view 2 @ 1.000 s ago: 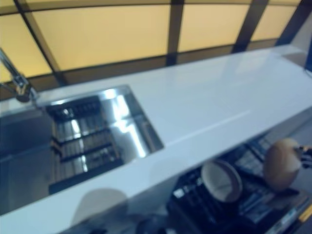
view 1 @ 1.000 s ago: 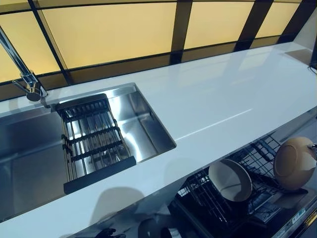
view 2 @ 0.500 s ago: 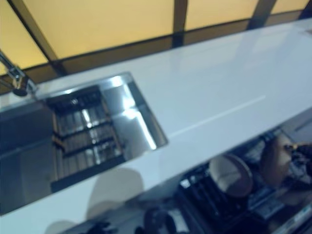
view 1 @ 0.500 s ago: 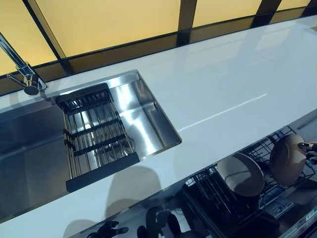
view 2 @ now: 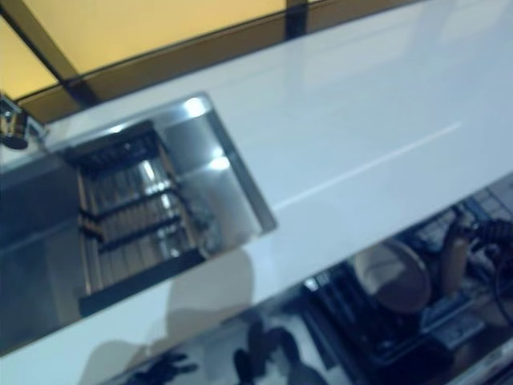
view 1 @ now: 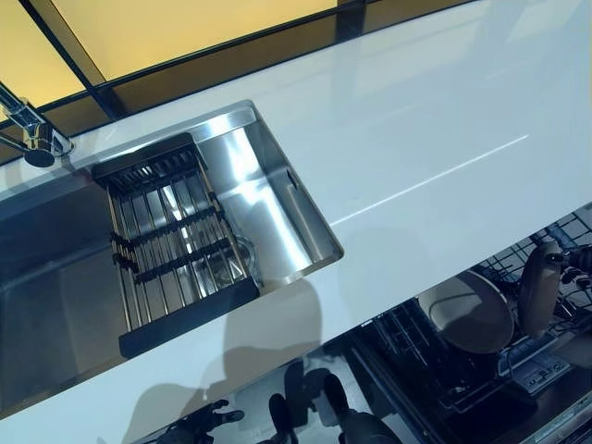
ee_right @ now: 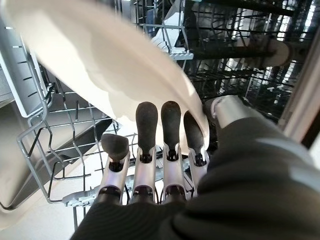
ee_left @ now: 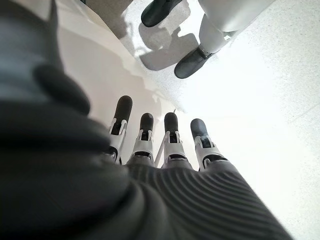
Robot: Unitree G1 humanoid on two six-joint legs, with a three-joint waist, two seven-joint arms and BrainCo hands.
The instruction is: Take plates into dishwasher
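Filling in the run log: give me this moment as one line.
right hand: holds plate on edge over dishwasher rack | other plate: already in rack | left hand: idle, fingers straight

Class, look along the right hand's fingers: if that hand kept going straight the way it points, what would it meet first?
The right hand is pinching a plate over the dishwasher rack. Straight on, the plate would probably meet the rack's wires first; depth is hard to judge.

No text, label or number can be read.
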